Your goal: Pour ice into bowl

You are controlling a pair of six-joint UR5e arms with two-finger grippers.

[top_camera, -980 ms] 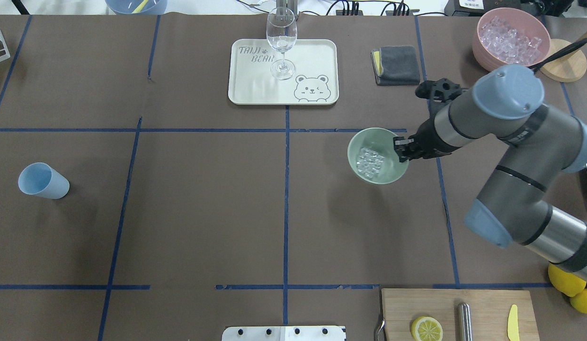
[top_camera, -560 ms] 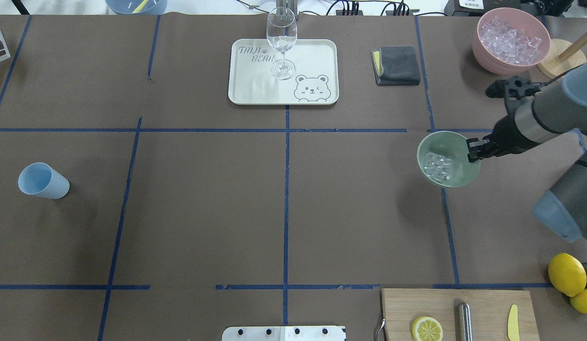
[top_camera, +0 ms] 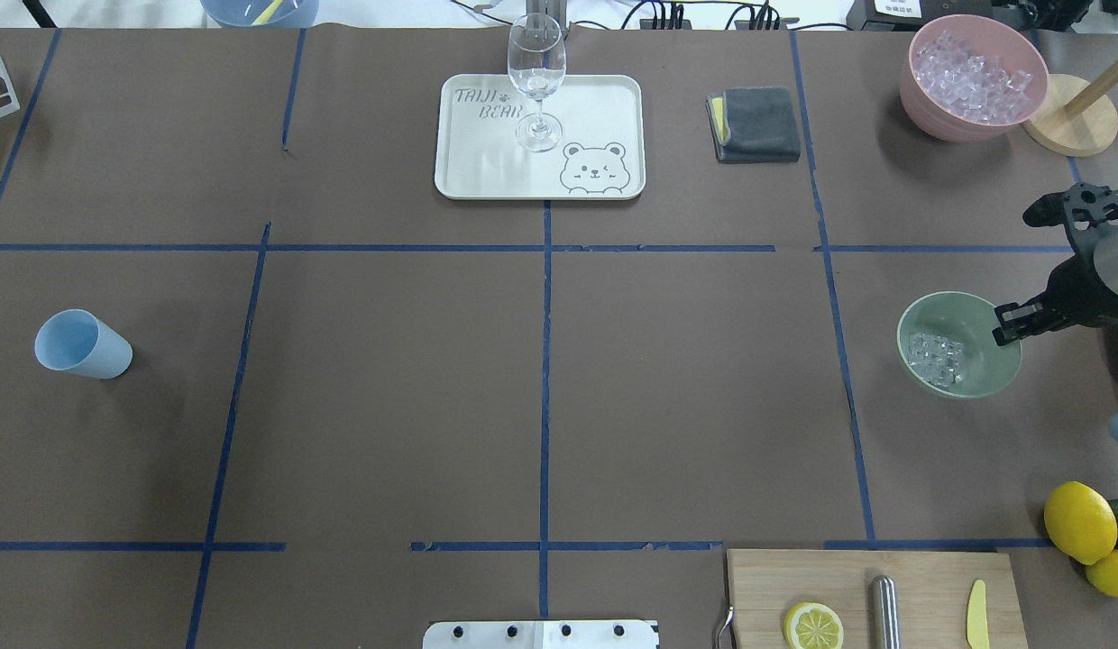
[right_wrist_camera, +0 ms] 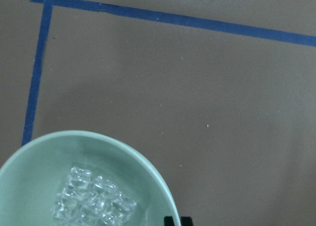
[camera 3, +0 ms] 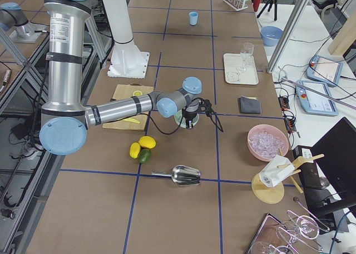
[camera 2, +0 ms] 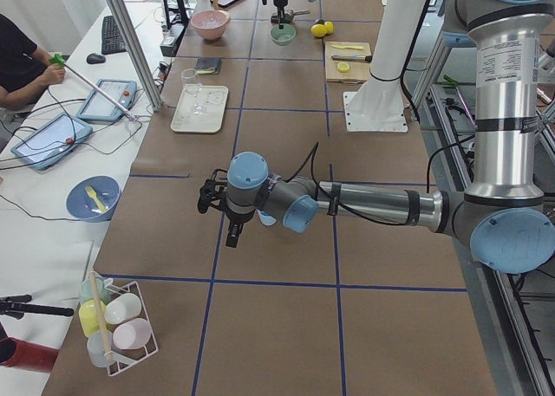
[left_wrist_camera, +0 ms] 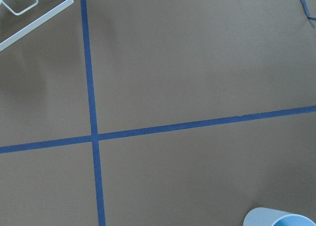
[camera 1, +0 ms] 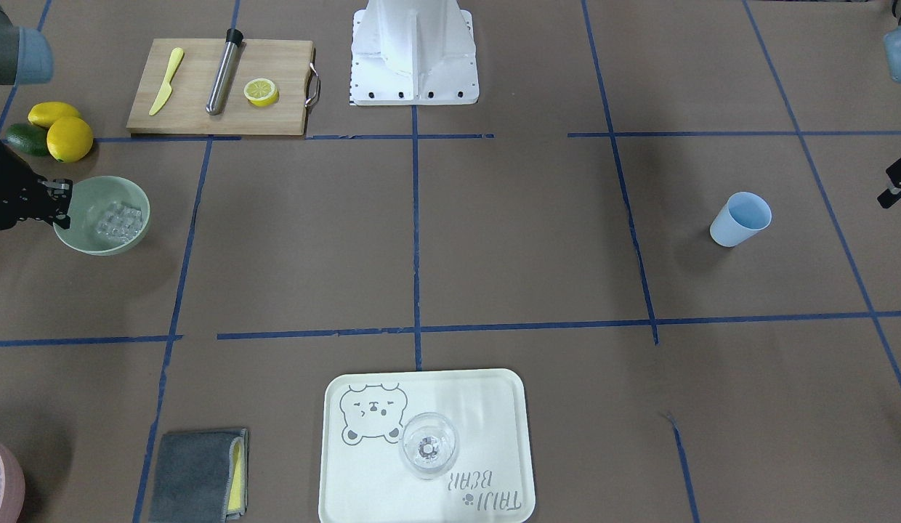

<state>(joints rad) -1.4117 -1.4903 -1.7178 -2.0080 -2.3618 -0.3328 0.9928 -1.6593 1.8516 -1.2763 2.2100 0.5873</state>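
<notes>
The pale mint-green bowl (top_camera: 978, 365) sits at the table's right side with a small heap of clear ice cubes (top_camera: 938, 358) inside. My right gripper (top_camera: 1010, 326) is shut on the bowl's right rim. The front view shows the same grip (camera 1: 58, 205) on the bowl (camera 1: 94, 236), with the ice (camera 1: 116, 221) in it. The right wrist view shows the bowl (right_wrist_camera: 29, 181) and the ice (right_wrist_camera: 94, 202) close below. I cannot tell whether the bowl touches the table. My left gripper (camera 1: 894, 190) hangs beyond the blue cup (top_camera: 81, 344); I cannot tell whether it is open or shut.
A pink bowl of ice (top_camera: 974, 77) and a wooden stand (top_camera: 1073, 113) are at the back right. Lemons (top_camera: 1077, 521) and a cutting board (top_camera: 870, 595) lie in front of the bowl. A tray with a glass (top_camera: 539, 135) and a grey cloth (top_camera: 755, 123) are at the back.
My right gripper has carried the bowl with the ice to the right and a little toward the robot. The blue cup has not moved.
</notes>
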